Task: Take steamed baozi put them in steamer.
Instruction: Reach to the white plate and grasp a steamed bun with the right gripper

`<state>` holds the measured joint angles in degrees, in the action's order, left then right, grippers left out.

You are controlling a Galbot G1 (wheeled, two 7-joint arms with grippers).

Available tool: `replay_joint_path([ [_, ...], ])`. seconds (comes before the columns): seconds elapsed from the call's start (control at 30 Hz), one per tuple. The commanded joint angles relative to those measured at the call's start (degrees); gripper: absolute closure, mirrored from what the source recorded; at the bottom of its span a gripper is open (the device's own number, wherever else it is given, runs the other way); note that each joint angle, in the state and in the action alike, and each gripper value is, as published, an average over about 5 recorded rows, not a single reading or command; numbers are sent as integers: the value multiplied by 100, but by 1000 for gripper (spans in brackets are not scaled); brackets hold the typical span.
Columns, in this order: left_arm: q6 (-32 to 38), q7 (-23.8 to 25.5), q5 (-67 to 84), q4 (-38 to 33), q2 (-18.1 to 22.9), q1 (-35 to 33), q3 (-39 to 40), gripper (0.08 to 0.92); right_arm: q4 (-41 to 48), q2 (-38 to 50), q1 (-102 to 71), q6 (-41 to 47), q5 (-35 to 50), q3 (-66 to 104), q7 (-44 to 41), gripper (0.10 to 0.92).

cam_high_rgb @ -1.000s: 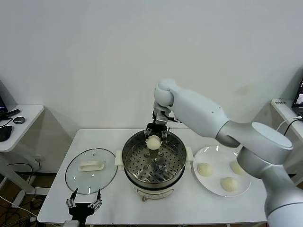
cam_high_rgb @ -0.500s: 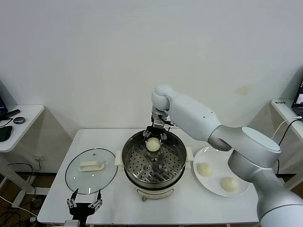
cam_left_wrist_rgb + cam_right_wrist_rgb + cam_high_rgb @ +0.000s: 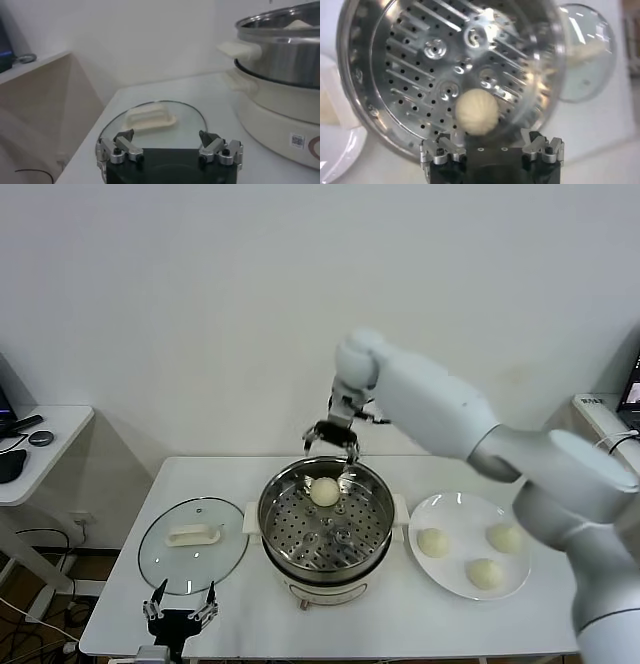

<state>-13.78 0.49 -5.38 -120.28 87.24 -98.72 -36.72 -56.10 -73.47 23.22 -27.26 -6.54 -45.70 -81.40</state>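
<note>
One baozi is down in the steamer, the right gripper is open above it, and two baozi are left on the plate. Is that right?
Not quite: three baozi are left on the plate, not two, as the head view shows. The rest holds: one baozi lies in the steamer, and the right gripper is open above it.

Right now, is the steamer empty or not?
Not empty: one baozi lies on the perforated tray inside the steamer, under the open right hand.
</note>
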Motion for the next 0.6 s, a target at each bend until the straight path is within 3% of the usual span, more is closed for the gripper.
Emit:
replay_joint_path([
  [0.03, -27, 38, -7, -18, -22, 31, 9, 177, -1521, 2360, 1360, 4330, 2197, -675, 250, 203],
  [0.2, -55, 51, 99, -93, -150, 0, -56, 177, -2416, 3580, 848, 5314, 2054, -822, 253, 203],
  [0.33, -71, 60, 205, -127, -222, -11, -134, 177, -3119, 4411, -620, 5769, 1390, -111, 413, 203],
  [0.6, -109, 123, 294, -143, -222, -76, -159, 177, -3081, 4340, -3334, 5282, -578, 1893, 531, 203],
])
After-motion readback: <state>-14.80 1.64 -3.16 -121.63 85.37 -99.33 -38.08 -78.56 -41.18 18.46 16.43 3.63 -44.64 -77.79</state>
